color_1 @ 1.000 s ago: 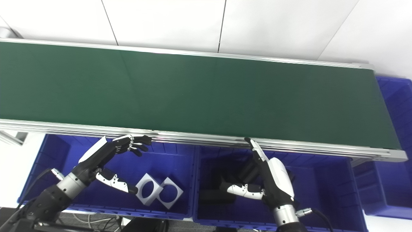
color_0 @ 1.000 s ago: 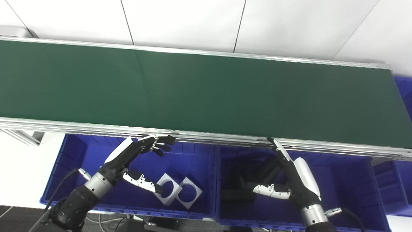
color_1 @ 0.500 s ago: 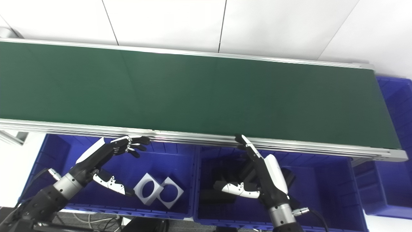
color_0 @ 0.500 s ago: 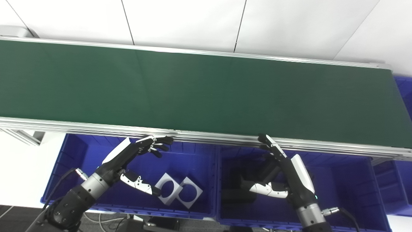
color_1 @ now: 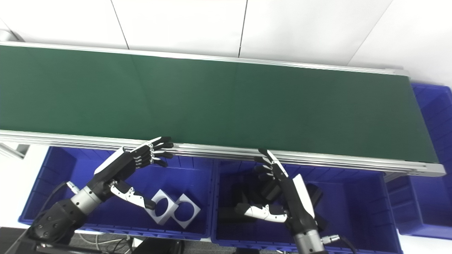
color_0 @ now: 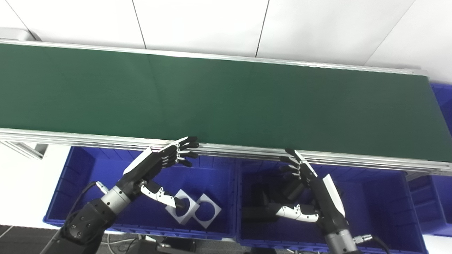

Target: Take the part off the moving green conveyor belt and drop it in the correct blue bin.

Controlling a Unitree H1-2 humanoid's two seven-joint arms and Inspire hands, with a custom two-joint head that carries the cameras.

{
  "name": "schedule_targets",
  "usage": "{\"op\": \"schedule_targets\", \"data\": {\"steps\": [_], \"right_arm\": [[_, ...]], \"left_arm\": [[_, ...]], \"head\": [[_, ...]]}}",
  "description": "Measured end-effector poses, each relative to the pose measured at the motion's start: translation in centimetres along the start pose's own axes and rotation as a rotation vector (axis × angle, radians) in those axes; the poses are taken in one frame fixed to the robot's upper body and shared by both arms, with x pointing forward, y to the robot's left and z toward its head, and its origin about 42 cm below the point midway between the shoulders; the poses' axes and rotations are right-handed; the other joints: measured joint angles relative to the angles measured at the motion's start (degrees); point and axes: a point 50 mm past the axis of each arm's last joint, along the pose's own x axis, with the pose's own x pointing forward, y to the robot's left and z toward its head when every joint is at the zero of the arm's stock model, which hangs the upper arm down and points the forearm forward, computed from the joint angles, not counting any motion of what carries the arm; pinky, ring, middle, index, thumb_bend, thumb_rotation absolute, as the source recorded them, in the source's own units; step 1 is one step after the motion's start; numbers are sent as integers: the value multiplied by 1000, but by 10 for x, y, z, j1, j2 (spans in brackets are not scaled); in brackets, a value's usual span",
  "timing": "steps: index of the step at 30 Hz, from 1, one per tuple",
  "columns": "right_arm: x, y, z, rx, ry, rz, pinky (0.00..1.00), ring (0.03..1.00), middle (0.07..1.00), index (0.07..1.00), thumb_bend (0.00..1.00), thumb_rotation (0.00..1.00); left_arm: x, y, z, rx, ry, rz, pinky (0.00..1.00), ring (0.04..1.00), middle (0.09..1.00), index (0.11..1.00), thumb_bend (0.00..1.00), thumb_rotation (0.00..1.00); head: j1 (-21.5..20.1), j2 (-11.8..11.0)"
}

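The green conveyor belt [color_0: 226, 102] runs across the view and carries no part. My left hand [color_0: 159, 164] is open and empty over the left blue bin [color_0: 84, 169], its fingertips at the belt's near rail. My right hand [color_0: 314, 190] is open and empty over the middle blue bin [color_0: 388, 197], fingers spread just below the rail. Two white square parts with round holes [color_0: 194, 211] lie in the left bin. Dark parts [color_0: 261, 208] lie in the middle bin, partly hidden by my right hand.
The belt's silver near rail [color_0: 247, 151] stands between the bins and the belt. Another blue bin [color_0: 438, 201] sits at the far right, beyond the belt's end. A white wall lies behind the belt.
My left hand has moved up and right, its fingers now reaching the rail. My right hand has drawn down and left a little, with its fingers spread wider.
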Motion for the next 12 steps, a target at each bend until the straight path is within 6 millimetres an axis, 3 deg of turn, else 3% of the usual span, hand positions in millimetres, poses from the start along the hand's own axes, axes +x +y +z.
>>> {"op": "schedule_targets", "data": {"steps": [12], "right_arm": [[0, -8, -2, -44, 16, -11, 654, 753, 824, 897, 929, 330]], "left_arm": [[2, -1, -7, -12, 17, 14, 706, 801, 899, 928, 920, 146]], "head": [[3, -4]]}}
